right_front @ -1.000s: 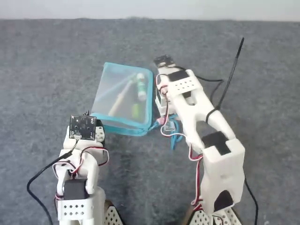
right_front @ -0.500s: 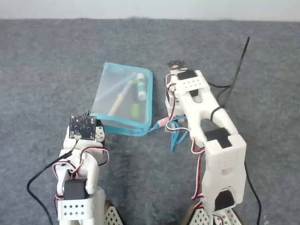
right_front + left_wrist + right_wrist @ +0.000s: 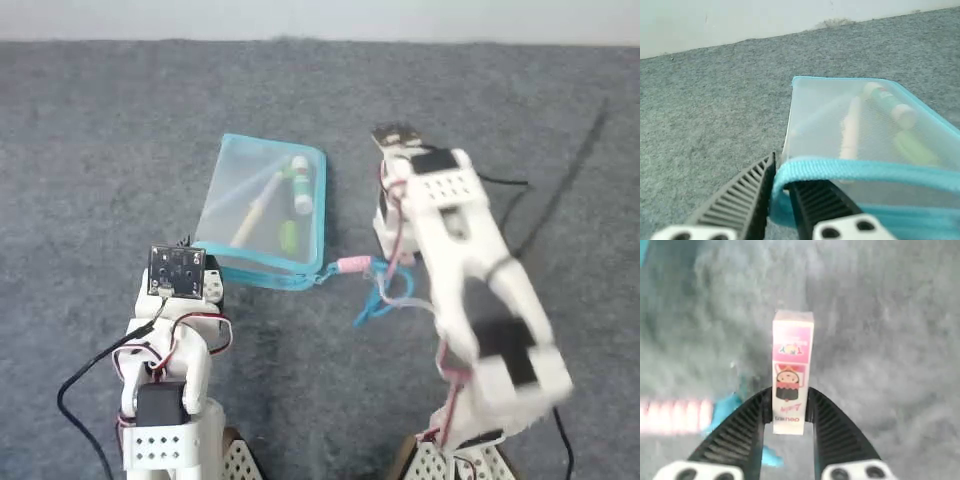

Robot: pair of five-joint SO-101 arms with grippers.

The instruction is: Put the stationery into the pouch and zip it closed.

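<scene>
Pouch point(image 3: 228, 212) contents hazy through mesh | left gripper point(image 3: 782, 192) pinches its rim | right gripper point(image 3: 788, 407) clamps eraser point(image 3: 792, 360)

One pouch point(image 3: 262, 215), one eraser point(image 3: 790, 375) and two robot arms point(image 3: 168, 395) point(image 3: 470, 260) are being shown; at least three pens point(image 3: 298, 185) are being counted inside the pouch.

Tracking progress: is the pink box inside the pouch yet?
Out: the right gripper holds the pink box, apart from the pouch.

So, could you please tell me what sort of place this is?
Probably an indoor robot workbench: grey carpet-like surface, plain pale wall behind, white left arm and right arm with exposed wiring.
</scene>
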